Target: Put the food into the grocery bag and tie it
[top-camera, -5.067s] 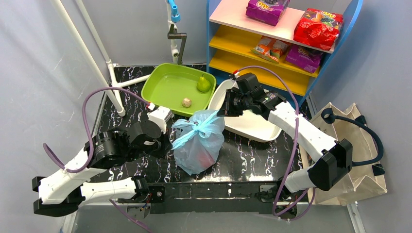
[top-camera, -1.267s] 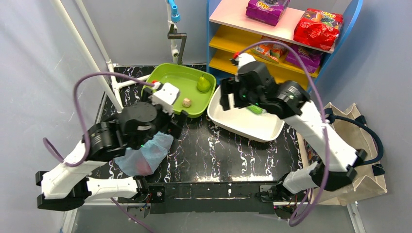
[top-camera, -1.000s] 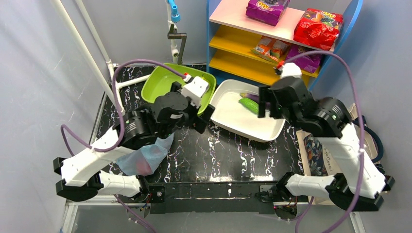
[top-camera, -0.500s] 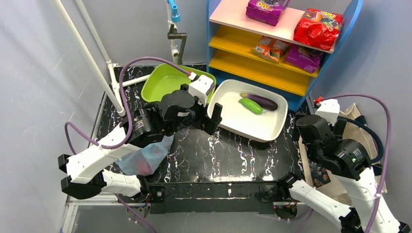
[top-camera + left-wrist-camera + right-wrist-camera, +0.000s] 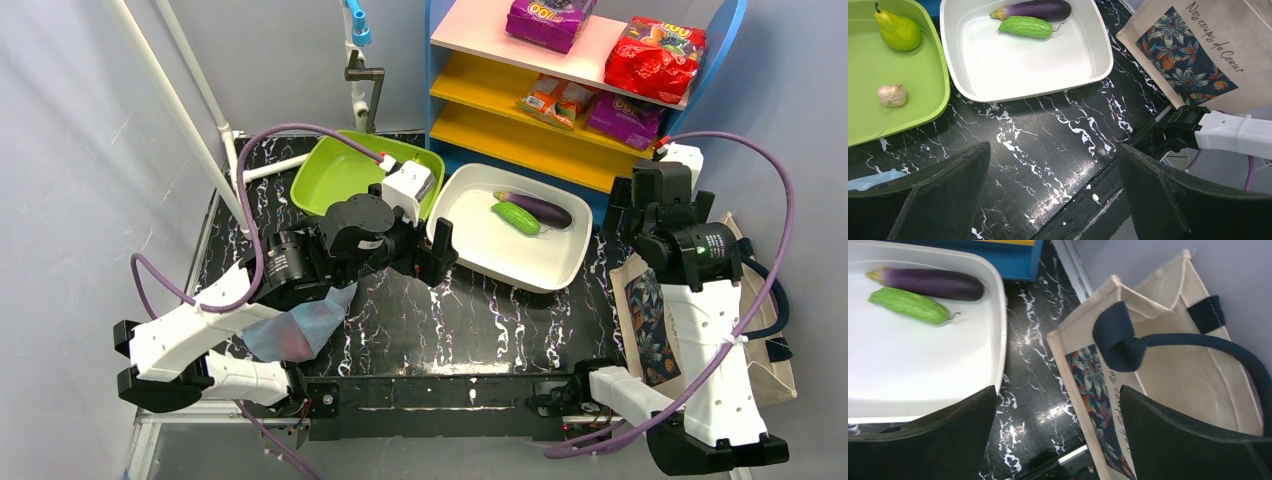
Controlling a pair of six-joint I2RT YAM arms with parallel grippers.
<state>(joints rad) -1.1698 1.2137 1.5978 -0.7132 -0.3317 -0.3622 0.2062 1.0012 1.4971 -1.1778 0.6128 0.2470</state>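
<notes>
Found grocery bag [image 5: 300, 322] slumped at near left of tabletop [image 5: 480, 310], partly under left arm [image 5: 200, 325], red food [image 5: 292, 346] showing through. Logged left claw [image 5: 1053, 147] spread wide, holding nothing, above tabletop just near of white tray [image 5: 500, 250]. Logged right claw [image 5: 1058, 388] likewise wide, holding nothing, above gap between tray and canvas tote [image 5: 1198, 390].

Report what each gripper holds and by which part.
Nothing is held. The left gripper is open above the table, and the right gripper is open beside the tote. The bag lies apart from both.
</notes>
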